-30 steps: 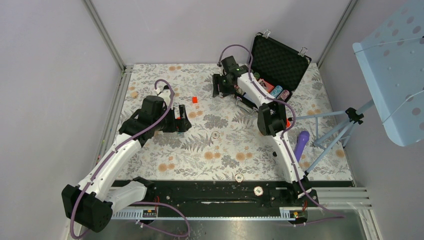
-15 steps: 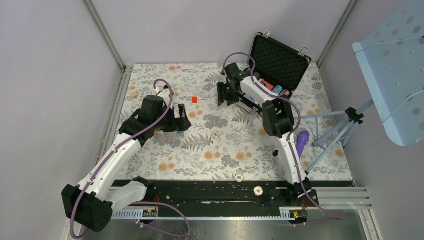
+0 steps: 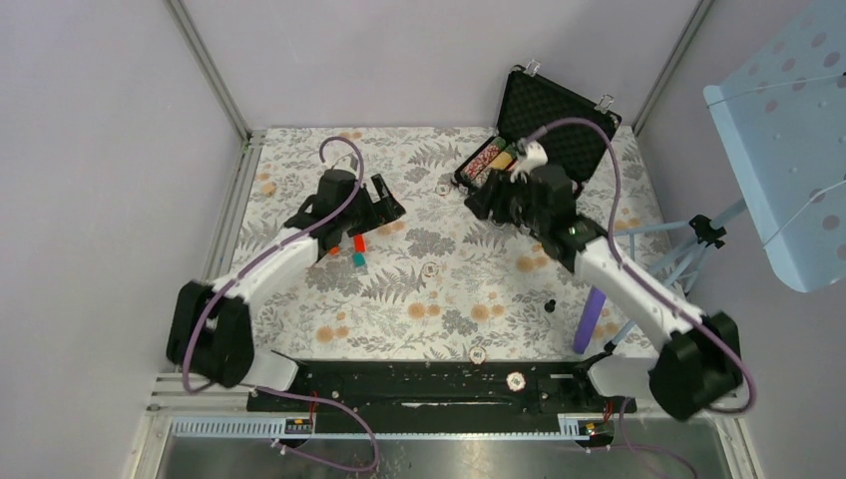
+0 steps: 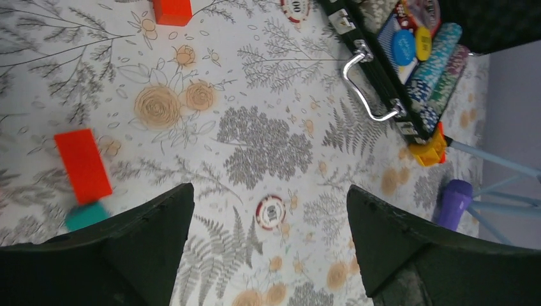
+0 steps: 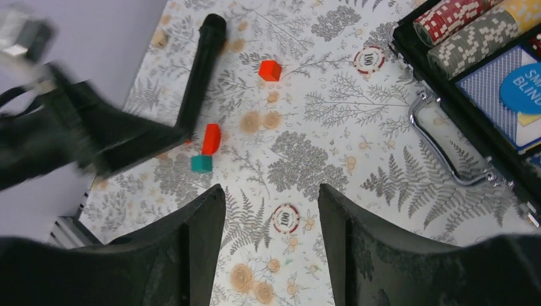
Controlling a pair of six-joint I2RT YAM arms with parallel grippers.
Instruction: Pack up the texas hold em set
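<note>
The left fingers [image 4: 150,239] and right fingers [image 5: 198,245] stand apart, empty; from above the right arm [image 3: 624,279] hides the briefcase [image 3: 569,145] front, and both wrist views cut it off

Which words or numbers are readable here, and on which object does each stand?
"100": poker chip on the tablecloth.
"100": second poker chip beside the case.
"SM", "BLIN": blue button in the case, cut by the frame edge.
Nothing else is legible.
</note>
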